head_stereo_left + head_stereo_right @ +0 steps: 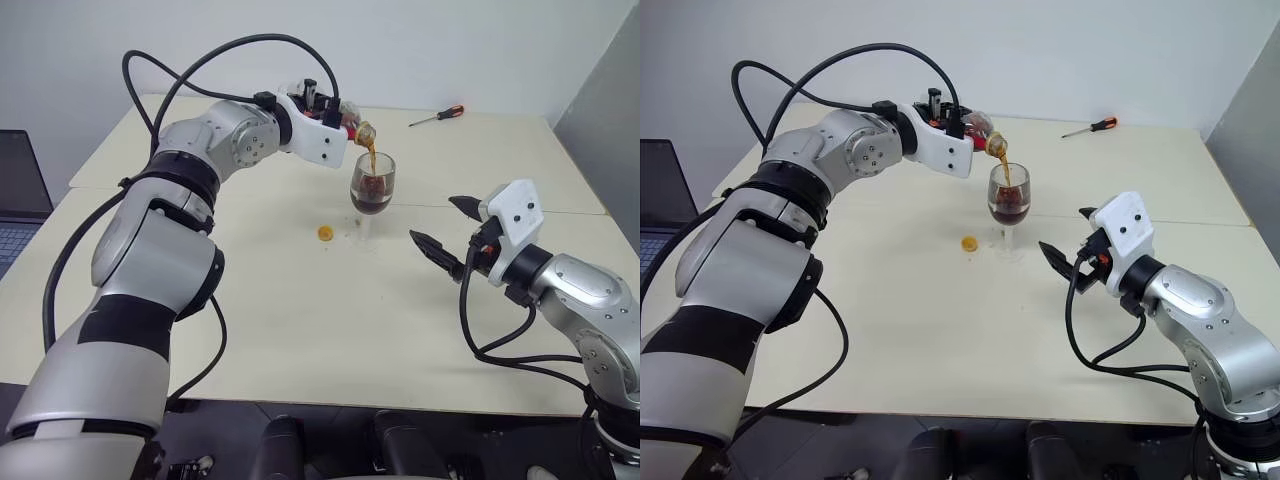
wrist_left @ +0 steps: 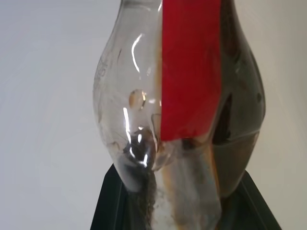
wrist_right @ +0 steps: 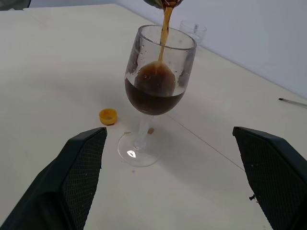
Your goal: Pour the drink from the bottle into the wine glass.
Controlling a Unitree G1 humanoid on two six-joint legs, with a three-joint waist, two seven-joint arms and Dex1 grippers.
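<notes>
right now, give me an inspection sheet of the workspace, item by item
surface: cream table, a few small drops near the glass foot.
job's things: bottle tipped over the wine glass, drink streaming in; bowl about half full; glass upright.
clutter: yellow cap lying beside the glass foot; screwdriver at the far edge; clear tumbler behind the glass.
grippers: left gripper shut on the bottle; right gripper open, near the glass, apart from it.
cables: black cables looping over the left arm, another under the right wrist.
surroundings: laptop off the table's left; plain wall behind.
</notes>
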